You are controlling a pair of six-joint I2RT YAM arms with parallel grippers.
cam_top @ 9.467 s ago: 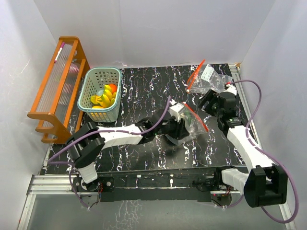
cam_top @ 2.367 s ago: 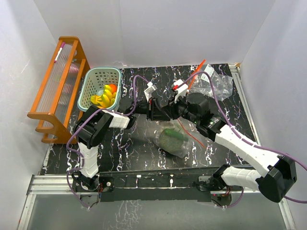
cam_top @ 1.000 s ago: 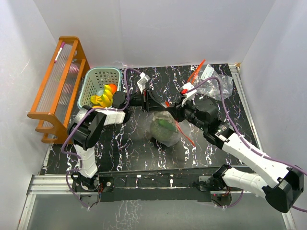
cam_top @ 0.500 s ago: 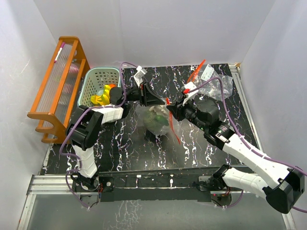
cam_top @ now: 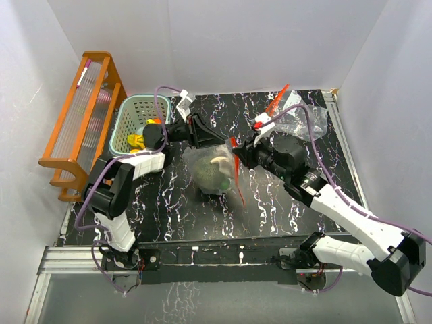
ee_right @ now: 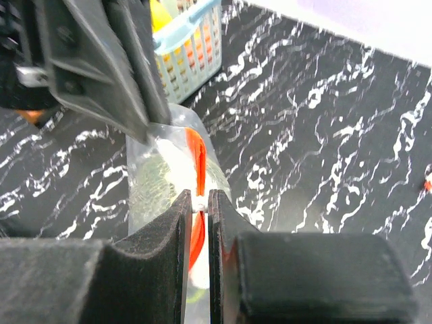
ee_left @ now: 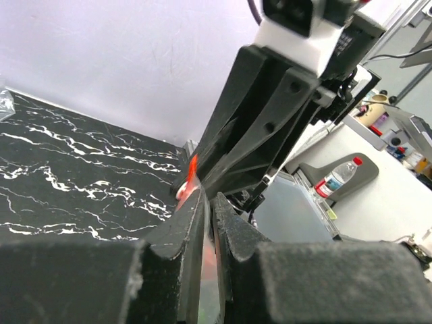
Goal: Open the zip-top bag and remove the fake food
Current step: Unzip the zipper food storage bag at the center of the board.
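The clear zip-top bag (cam_top: pixel 212 172) with a red zip strip (ee_right: pixel 196 158) hangs between both grippers over the black marbled table. A green piece of fake food (cam_top: pixel 214 179) shows through its film. My left gripper (cam_top: pixel 202 137) is shut on the bag's left lip, and the left wrist view shows film and red strip pinched at my left gripper (ee_left: pixel 209 200). My right gripper (cam_top: pixel 237 155) is shut on the opposite lip at the red strip, as the right wrist view of my right gripper (ee_right: pixel 200 196) shows. More fake food (cam_top: pixel 138 140), yellow and orange, lies in the teal basket (cam_top: pixel 128 111).
An orange wooden rack (cam_top: pixel 77 135) stands along the left wall beside the basket. A second clear bag with a red strip (cam_top: pixel 297 111) lies at the back right. White walls close in the table on three sides. The left arm partly covers the basket.
Both grippers have carried the bag leftward and toward the basket, still holding its two lips. The green piece inside has swung along with it.
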